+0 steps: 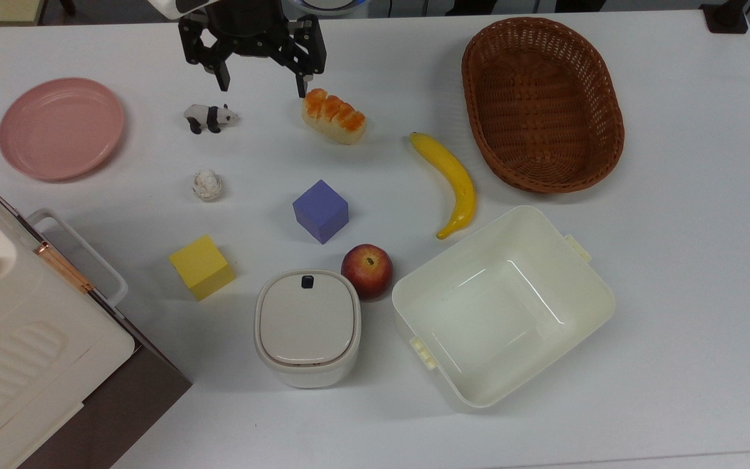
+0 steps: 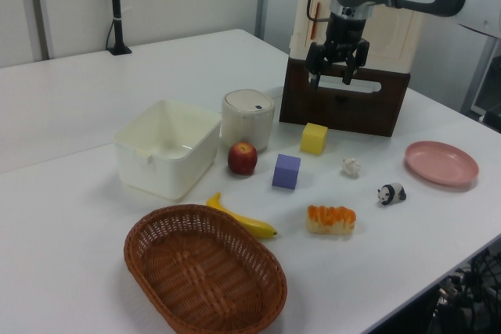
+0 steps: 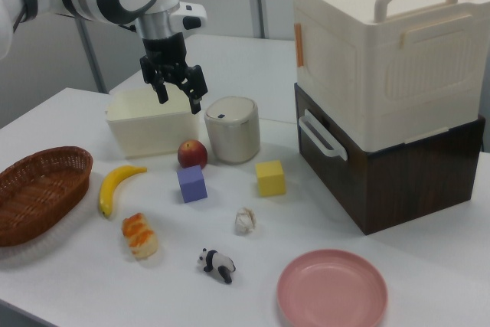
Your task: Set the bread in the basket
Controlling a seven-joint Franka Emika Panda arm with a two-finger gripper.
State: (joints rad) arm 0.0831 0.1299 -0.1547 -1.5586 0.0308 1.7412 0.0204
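Jaws spread above table, bread untouched (upper arm cropped), basket empty

In the top view, the bread is found between the panda figure at its left and the banana at its right. The basket is set right of the banana, with the tub placed below both.

The arm holds its claw raised, pointing down, fingers spread apart.
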